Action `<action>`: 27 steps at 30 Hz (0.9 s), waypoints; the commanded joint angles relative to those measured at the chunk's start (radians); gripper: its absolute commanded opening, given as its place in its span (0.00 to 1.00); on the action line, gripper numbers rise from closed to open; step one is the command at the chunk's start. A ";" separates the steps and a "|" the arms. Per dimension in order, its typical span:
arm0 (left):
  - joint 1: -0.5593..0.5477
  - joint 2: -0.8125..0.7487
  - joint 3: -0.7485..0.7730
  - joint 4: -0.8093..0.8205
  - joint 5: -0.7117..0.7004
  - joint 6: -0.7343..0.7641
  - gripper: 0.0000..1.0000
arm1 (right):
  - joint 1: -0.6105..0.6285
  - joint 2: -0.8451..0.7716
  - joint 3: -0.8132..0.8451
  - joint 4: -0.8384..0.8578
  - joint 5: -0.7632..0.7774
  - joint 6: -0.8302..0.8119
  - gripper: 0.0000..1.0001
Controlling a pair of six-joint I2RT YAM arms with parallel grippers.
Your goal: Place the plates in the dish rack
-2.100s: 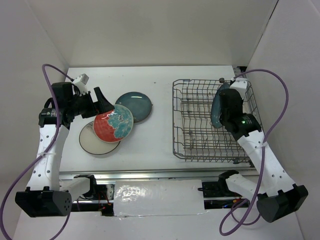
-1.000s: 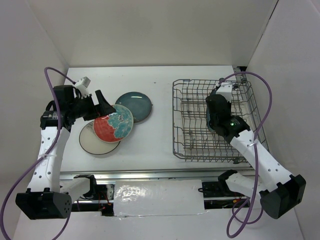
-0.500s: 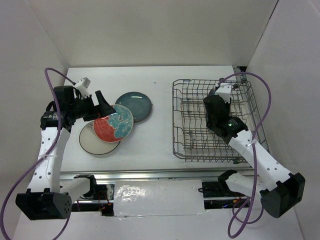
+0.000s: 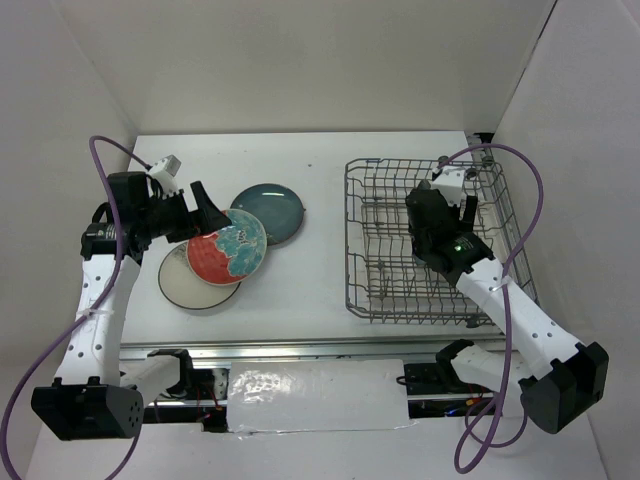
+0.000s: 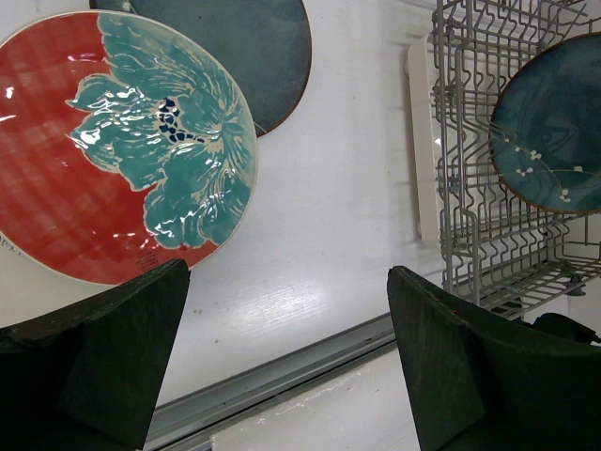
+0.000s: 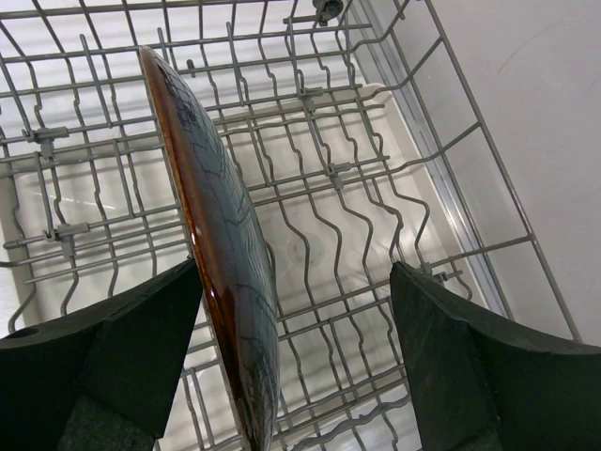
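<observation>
Three plates overlap on the left of the table: a red patterned plate point(image 4: 227, 253) point(image 5: 113, 150) on top, a dark teal plate point(image 4: 269, 213) point(image 5: 244, 47) behind it and a cream plate point(image 4: 190, 285) under it. My left gripper point(image 4: 205, 212) point(image 5: 286, 282) hangs open above the red plate's left rim, holding nothing. In the grey wire dish rack point(image 4: 349, 240) point(image 5: 460, 188) point(image 6: 376, 169) another teal plate point(image 6: 221, 254) point(image 5: 554, 127) stands on edge between the tines. My right gripper point(image 4: 437, 215) point(image 6: 293, 282) is open astride it, and the plate is close to the left finger point(image 6: 103, 366).
White walls close in the table on the left, back and right, and the right wall runs just beyond the rack. A metal rail point(image 4: 300, 347) lines the near edge. Purple cables point(image 4: 530, 200) loop off both arms.
My right gripper has opened and let go of the teal plate, which now stands in the rack. The left arm has hardly moved over the last second.
</observation>
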 commanded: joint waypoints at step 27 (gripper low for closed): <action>0.092 0.305 0.004 -0.046 -0.461 -0.291 0.95 | 0.494 0.301 0.615 -0.137 -0.534 0.187 0.98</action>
